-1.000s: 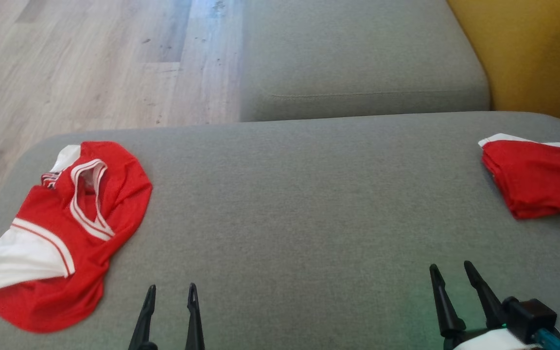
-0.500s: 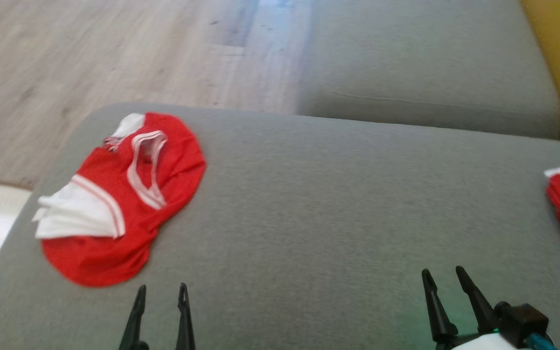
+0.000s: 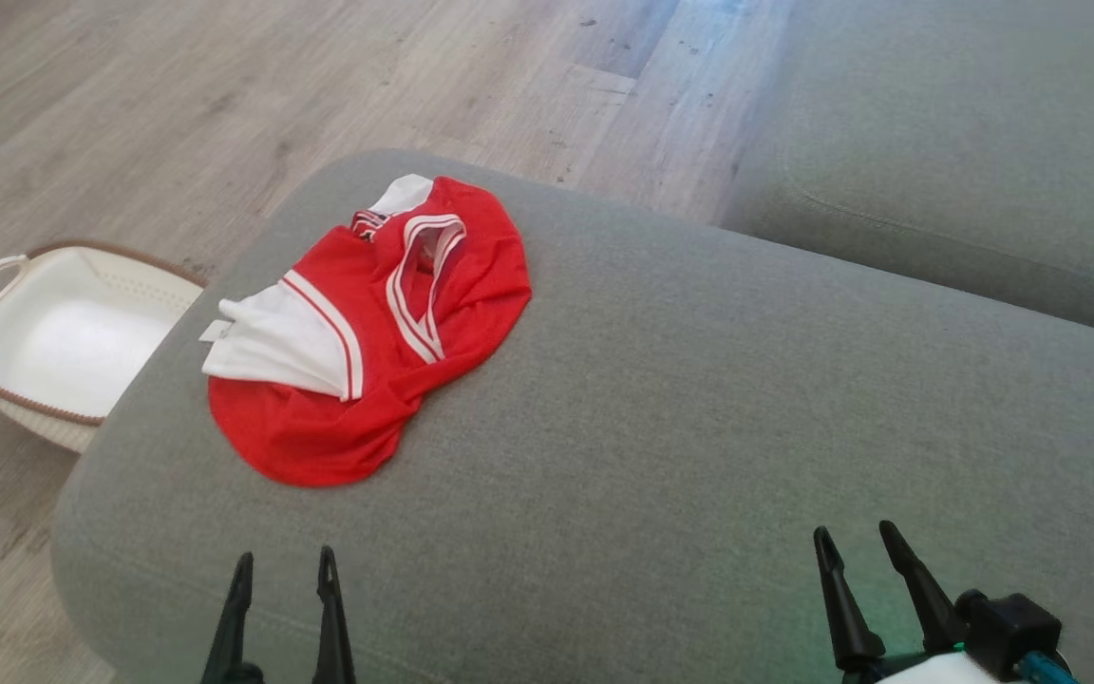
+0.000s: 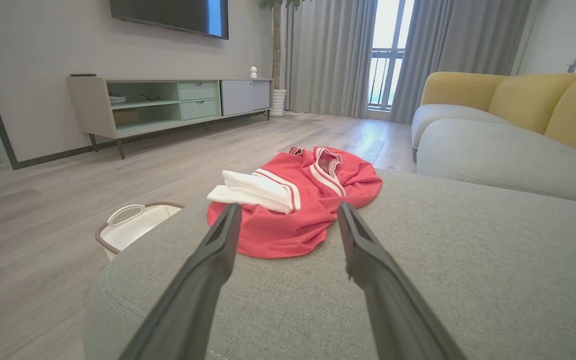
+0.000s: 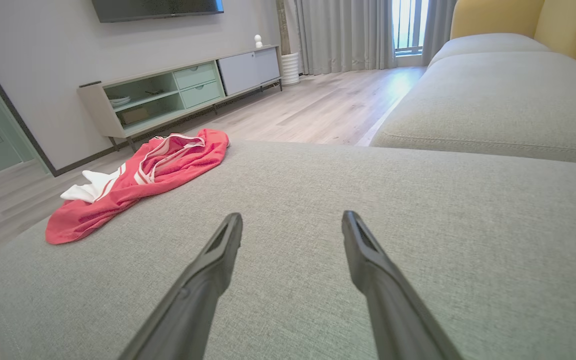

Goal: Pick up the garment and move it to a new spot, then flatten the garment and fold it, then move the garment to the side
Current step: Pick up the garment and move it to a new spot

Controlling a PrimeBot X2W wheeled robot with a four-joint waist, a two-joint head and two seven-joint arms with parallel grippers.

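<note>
While the left gripper (image 3: 285, 562) and right gripper (image 3: 856, 537) gape, the garment (image 3: 371, 399) lies on a grey cushion (image 3: 661, 427).

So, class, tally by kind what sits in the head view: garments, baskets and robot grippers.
Red-and-white jersey: 1
White basket: 1
Grippers: 2, the left gripper and the right gripper
Total: 4

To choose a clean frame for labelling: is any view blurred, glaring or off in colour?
Head view: sharp, shirt vivid red, faint green glow beside right gripper. Left wrist view: window overexposed, shirt looks pinker. Right wrist view: fingers slightly soft.
</note>
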